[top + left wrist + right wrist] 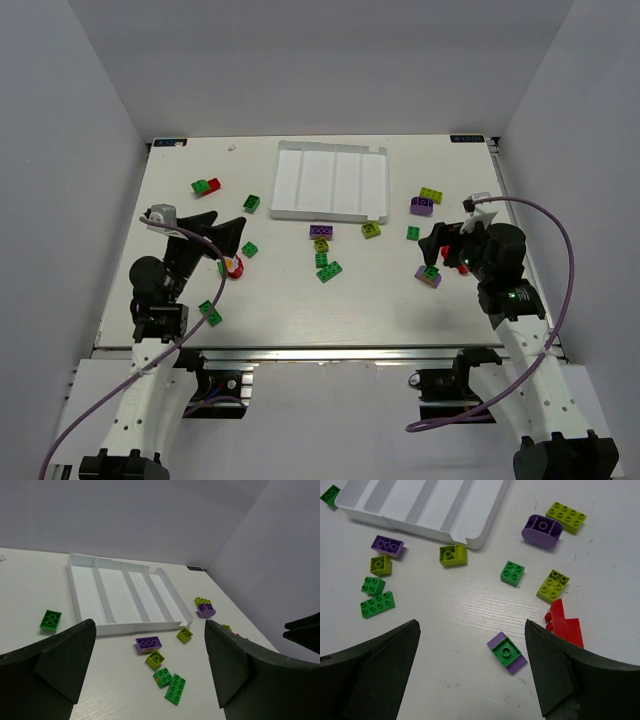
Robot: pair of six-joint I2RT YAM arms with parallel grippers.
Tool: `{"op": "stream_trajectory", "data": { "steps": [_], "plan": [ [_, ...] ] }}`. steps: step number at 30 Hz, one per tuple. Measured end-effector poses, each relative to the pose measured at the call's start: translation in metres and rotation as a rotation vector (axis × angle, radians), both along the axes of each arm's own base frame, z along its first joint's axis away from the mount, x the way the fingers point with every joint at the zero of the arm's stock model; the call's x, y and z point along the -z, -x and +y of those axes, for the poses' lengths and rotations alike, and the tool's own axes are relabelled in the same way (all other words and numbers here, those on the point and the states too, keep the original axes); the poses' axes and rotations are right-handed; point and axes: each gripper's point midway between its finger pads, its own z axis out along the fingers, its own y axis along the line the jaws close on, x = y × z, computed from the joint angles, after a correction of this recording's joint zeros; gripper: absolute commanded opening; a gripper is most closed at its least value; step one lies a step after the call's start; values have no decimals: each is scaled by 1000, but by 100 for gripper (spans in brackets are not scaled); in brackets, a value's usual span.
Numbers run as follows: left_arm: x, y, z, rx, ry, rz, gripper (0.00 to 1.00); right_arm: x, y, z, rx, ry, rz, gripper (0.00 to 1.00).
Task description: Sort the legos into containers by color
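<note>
White walls close off three sides of the pale surface [300,305]. Toward its far edge lies the white tray [330,180], four narrow compartments side by side, and every brick I can see sits loose on the surface outside it.

On my left arm, the left fingers [60,667] are spread as wide as they go and hold nothing, hovering over the left part of the surface. From above, a red brick [234,267] and a green brick [249,249] sit just beside their tips. On the wrist camera the gap frames a cluster near the tray's front rim: a purple brick [149,643], a yellow-green brick [155,659] and a pair of green bricks [175,688], all close together. A lone green brick [50,619] lies off by the tray's left corner.

The right fingers [560,680] are likewise wide apart with nothing in them. Between them lies a purple plate [506,653] with a small green piece on top. A red piece [566,628] lies close against one finger; I cannot tell whether they touch. Between those fingers and the tray lie a yellow-green square [553,585], a green square [512,573], a rounded purple brick [542,530] and a long yellow-green brick [565,517]. A purple cable [568,255] loops wide off the right arm.
</note>
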Motion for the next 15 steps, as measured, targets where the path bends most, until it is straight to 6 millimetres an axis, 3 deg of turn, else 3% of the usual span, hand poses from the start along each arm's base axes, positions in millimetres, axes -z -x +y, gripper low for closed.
{"op": "stream_trajectory", "data": {
  "steps": [5,8,13,15],
  "plan": [
    [22,-12,8,-48,-3,86,95,-3,11,20,-142,55,-53,90],
    [36,-19,13,-72,-3,145,89,4,34,49,-406,157,-150,89],
    [52,-27,21,-106,12,213,69,36,73,85,-761,261,-171,89],
    [54,-29,25,-122,18,224,52,45,80,90,-826,290,-162,86]
  ]
}}
